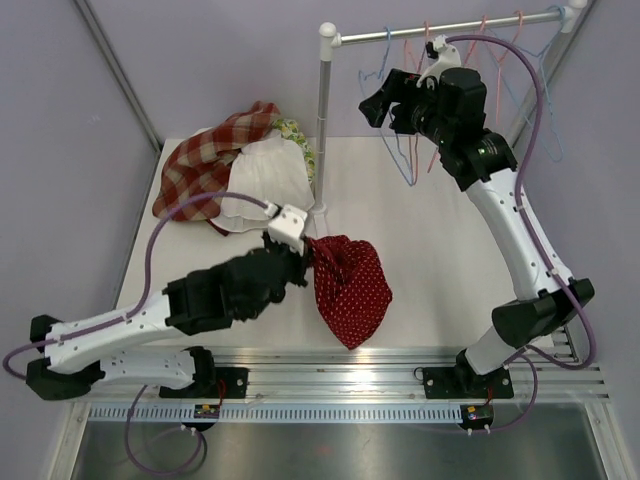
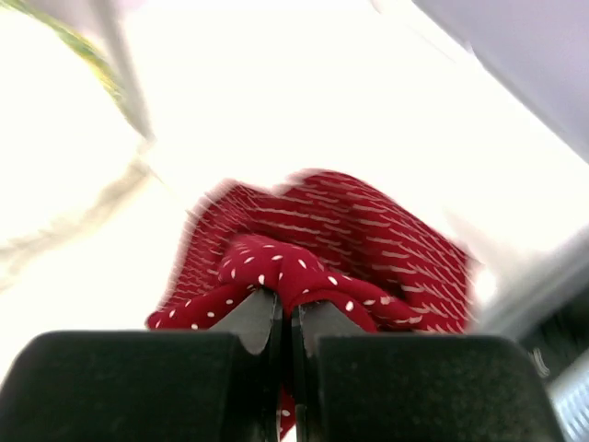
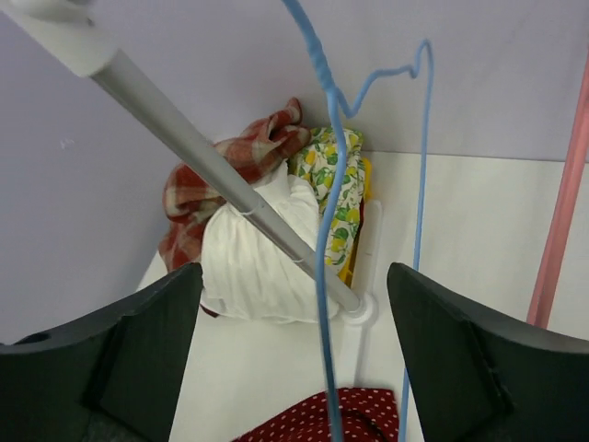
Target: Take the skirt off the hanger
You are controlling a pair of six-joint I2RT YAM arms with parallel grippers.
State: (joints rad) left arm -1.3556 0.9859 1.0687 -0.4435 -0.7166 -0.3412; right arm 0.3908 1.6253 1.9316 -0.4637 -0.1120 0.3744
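The red skirt [image 1: 350, 285] with white dots lies in a heap on the tabletop [image 1: 420, 230], well apart from the blue hanger [image 3: 319, 276], which hangs bare on the rail [image 3: 212, 166]. The left fingers [image 2: 276, 318] are pressed together on a bunch of the skirt's cloth. The right fingers [image 1: 375, 103] are apart up by the hanger, holding nothing. The skirt looks soft, light and floppy. It will sag and fold but not break. A thick bunched edge is the best place to pinch, since thin smooth cloth may slip out.
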